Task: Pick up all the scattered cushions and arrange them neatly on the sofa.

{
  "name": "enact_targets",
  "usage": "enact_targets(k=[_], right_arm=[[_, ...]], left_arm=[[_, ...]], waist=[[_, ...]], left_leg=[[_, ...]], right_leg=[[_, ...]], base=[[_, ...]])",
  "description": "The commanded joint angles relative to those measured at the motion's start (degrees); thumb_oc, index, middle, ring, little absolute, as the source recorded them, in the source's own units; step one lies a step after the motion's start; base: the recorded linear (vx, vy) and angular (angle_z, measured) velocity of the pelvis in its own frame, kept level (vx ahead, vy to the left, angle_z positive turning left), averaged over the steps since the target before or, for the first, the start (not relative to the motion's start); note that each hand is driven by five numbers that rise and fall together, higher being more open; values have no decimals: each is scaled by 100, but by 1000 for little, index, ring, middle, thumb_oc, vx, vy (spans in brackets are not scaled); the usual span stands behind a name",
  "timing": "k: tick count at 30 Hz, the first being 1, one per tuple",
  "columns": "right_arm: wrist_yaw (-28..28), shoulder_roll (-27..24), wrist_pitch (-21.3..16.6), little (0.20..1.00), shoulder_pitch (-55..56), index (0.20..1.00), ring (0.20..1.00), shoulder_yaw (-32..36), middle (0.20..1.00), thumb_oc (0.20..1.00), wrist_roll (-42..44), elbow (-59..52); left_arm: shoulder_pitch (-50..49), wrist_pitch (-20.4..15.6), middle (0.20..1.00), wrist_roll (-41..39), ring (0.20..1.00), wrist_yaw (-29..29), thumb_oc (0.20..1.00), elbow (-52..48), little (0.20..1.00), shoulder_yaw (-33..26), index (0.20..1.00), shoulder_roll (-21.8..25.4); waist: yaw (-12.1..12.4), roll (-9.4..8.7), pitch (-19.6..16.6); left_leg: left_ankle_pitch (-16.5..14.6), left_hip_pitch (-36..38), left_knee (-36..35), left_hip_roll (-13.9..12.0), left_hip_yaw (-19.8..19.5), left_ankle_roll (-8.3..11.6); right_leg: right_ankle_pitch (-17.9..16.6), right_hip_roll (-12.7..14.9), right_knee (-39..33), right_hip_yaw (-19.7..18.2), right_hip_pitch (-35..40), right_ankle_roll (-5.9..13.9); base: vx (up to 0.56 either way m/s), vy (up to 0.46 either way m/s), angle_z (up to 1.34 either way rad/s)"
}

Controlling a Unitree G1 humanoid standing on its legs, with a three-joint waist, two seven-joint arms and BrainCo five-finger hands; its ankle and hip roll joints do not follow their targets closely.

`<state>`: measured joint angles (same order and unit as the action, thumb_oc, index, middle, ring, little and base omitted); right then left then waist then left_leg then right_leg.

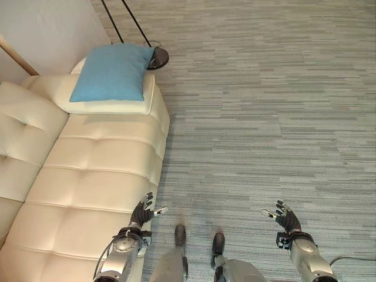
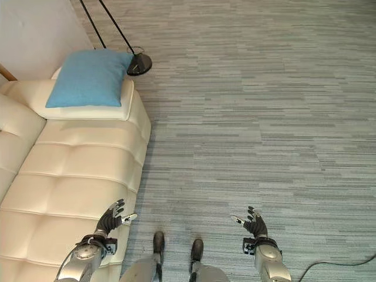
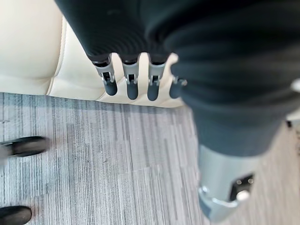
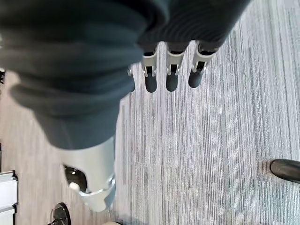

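Note:
A blue cushion [image 1: 113,72] lies on the cream sofa's [image 1: 100,176] far armrest end, tilted against the white arm pad. My left hand [image 1: 143,212] hovers open over the sofa's right edge, fingers straight, holding nothing. My right hand [image 1: 286,217] is open above the grey carpet, well to the right of the sofa, also empty. In the left wrist view the fingertips [image 3: 132,89] point across the sofa's seat edge. In the right wrist view the fingertips [image 4: 171,82] hang over bare carpet.
A floor lamp's black round base [image 1: 158,57] and thin poles stand just beyond the sofa's far end. A pale wall [image 1: 47,29] runs behind the sofa. Striped grey carpet [image 1: 264,117] spreads to the right.

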<state>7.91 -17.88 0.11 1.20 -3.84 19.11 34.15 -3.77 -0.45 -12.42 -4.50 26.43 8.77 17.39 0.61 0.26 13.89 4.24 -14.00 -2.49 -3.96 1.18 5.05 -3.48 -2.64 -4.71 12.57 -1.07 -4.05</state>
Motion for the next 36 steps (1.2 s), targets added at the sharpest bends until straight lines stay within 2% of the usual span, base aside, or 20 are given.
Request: enact_targets(k=[1,4,6,8,10,11,14,16,20,23,24,27,29,30,31,32,34,35,36], right_arm=[[85,-119,-185,1000,155,1000,1000,182,1000,1000,-59,-273],[27,-55,-149,1000,158,1000,1000,179,1000,1000,-152,-233],[-6,0,-132,1000,168,1000,1000,203,1000,1000,-155,-250],[-48,66,-90,1000,151,1000,1000,202,1000,1000,-157,-215],[-75,138,-65,1000,129,1000,1000,192,1000,1000,-99,-225],[-92,208,-81,1000,178,1000,1000,168,1000,1000,-59,-294],[-114,255,-92,1000,206,1000,1000,136,1000,1000,-45,-304],[-139,257,-102,1000,171,1000,1000,137,1000,1000,-35,-373],[-84,306,-97,1000,113,1000,1000,121,1000,1000,-9,-307],[-74,334,-102,1000,149,1000,1000,87,1000,1000,-4,-327],[-74,336,-102,1000,147,1000,1000,87,1000,1000,-4,-327],[-116,281,-114,1000,165,1000,1000,52,1000,1000,15,-304],[-155,216,-147,1000,202,1000,1000,41,1000,1000,103,-380],[-155,217,-147,1000,202,1000,1000,40,1000,1000,103,-380],[-155,141,-136,1000,203,1000,1000,31,1000,1000,108,-453],[-155,110,-147,1000,195,1000,1000,24,1000,1000,135,-458],[-141,55,-150,1000,157,1000,1000,51,1000,1000,144,-492],[-144,42,-156,1000,142,1000,1000,62,1000,1000,172,-499],[-130,-4,-177,1000,128,1000,1000,72,1000,1000,155,-525]], left_arm=[[-8,-198,1000,-1,1000,-49,1000,-234,1000,-189,1000,183],[-86,-193,1000,24,1000,-27,1000,-246,1000,-222,1000,214],[-110,-173,1000,6,1000,-10,1000,-267,1000,-239,1000,270],[-96,-145,1000,-10,1000,6,1000,-296,1000,-256,1000,348],[-55,-132,1000,-17,1000,-19,1000,-291,1000,-269,1000,411],[-41,-127,1000,-10,1000,-36,1000,-291,1000,-271,1000,456],[-34,-141,1000,-9,1000,-41,1000,-321,1000,-274,1000,463],[-39,-156,1000,-18,1000,-8,1000,-421,1000,-303,1000,460],[32,-167,1000,-113,1000,-39,1000,-317,1000,-333,1000,370],[163,-226,1000,-122,1000,-56,1000,-225,1000,-231,1000,331],[166,-226,1000,-122,1000,-56,1000,-224,1000,-232,1000,334],[118,-219,1000,-122,1000,-29,1000,-195,1000,-196,1000,297],[117,-193,1000,-149,1000,-2,1000,-210,1000,-173,1000,289],[117,-193,1000,-149,1000,-2,1000,-210,1000,-173,1000,290],[139,-177,1000,-185,1000,-3,1000,-208,1000,-165,1000,291],[165,-184,1000,-192,1000,-16,1000,-192,1000,-137,1000,280],[185,-188,1000,-207,1000,-22,1000,-177,1000,-137,1000,258],[181,-185,1000,-198,1000,-22,1000,-158,1000,-136,1000,247],[149,-164,1000,-204,1000,8,1000,-145,1000,-132,1000,214]], waist=[[123,20,-119],[133,-42,-261],[157,-123,-316],[166,-201,-295],[122,-193,-240],[64,-138,-213],[9,-64,-152],[-55,-3,-112],[-181,-41,-44],[-299,-58,-52],[-303,-68,-59],[-346,-82,-212],[-347,-113,-255],[-349,-114,-261],[-307,-161,-235],[-264,-203,-208],[-196,-247,-183],[-155,-281,-192],[-85,-292,-218]], left_leg=[[73,-193,313,-9,405,-98],[55,-175,457,97,329,-196],[-94,-153,589,190,346,-302],[-296,-46,680,295,392,-454],[-437,83,688,353,415,-584],[-557,226,682,387,410,-670],[-641,453,604,385,403,-713],[-764,766,457,393,451,-694],[-943,1221,321,440,419,-599],[-1153,1529,306,452,264,-523],[-1137,1513,304,463,262,-526],[-1423,1683,618,400,227,-456],[-1315,1471,1435,361,193,-347],[-1314,1464,1435,362,191,-347],[-1079,1114,2331,346,96,-291],[-956,916,2617,367,66,-296],[-945,572,2797,372,107,-321],[-1017,431,2695,369,144,-344],[-1108,242,2261,338,198,-366]], right_leg=[[1270,618,551,-257,405,837],[1300,770,604,-329,547,950],[1300,909,836,-421,484,1035],[1272,1059,1512,-499,228,1169],[1076,1147,2299,-580,-144,1274],[755,1163,2855,-615,-459,1294],[683,1125,3163,-647,-833,1208],[800,1114,2620,-317,-1114,1106],[475,1032,1486,43,-1512,1198],[375,912,1028,-135,-1366,1218],[356,921,1011,-135,-1374,1218],[416,785,1050,-290,-1091,1063],[490,707,1000,-333,-883,916],[489,709,1000,-331,-889,916],[597,652,951,-369,-687,771],[650,648,897,-381,-577,715],[744,676,815,-339,-368,687],[784,700,749,-322,-274,709],[876,726,661,-297,-122,762]], base=[[349,176,3],[352,185,-16],[287,178,-31],[249,189,-26],[244,198,3],[225,153,11],[226,87,9],[359,-1,-2],[297,-109,-4],[285,-154,17],[200,-111,42],[311,-138,30],[233,-150,12],[231,-179,11],[225,-158,8],[304,-190,19],[240,-79,12],[367,-13,-7],[304,6,-3]])
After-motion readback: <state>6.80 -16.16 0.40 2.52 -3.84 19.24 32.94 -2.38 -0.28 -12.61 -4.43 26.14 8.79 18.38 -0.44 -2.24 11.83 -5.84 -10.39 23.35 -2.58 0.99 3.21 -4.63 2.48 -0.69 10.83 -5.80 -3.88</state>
